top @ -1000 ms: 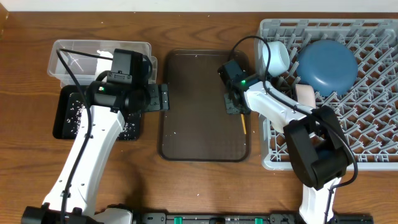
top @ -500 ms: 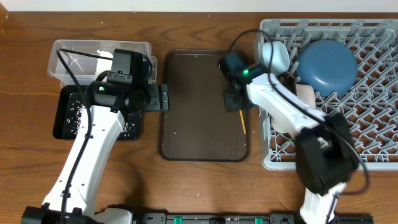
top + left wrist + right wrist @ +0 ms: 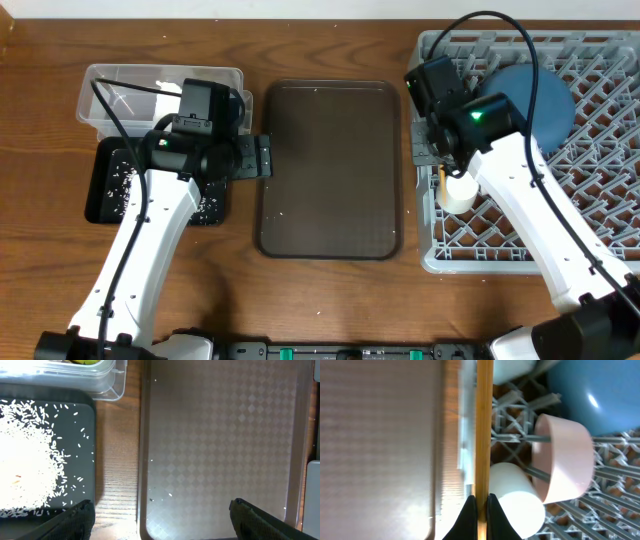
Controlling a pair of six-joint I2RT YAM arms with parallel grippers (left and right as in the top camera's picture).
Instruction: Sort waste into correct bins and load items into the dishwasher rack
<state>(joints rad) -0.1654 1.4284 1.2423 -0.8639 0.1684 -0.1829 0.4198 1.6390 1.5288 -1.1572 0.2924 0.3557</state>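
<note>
Although the left gripper (image 3: 161, 519) is held spread and empty, a chopstick (image 3: 484, 420) is pinched by the right gripper (image 3: 480, 507) at the dishwasher rack's (image 3: 615, 180) left edge; loading seems intended.

Thin chopstick (image 3: 484, 420) between closed fingers (image 3: 468, 520) — white cup (image 3: 520, 499) just beside.

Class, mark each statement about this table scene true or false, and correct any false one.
1. The right gripper is shut on a chopstick. True.
2. The rice lies in the clear tub. False: it lies in the black tray.
3. The dark-blue dish sits in the rack. True.
4. The left gripper holds a cup. False: it is open and empty.
</note>
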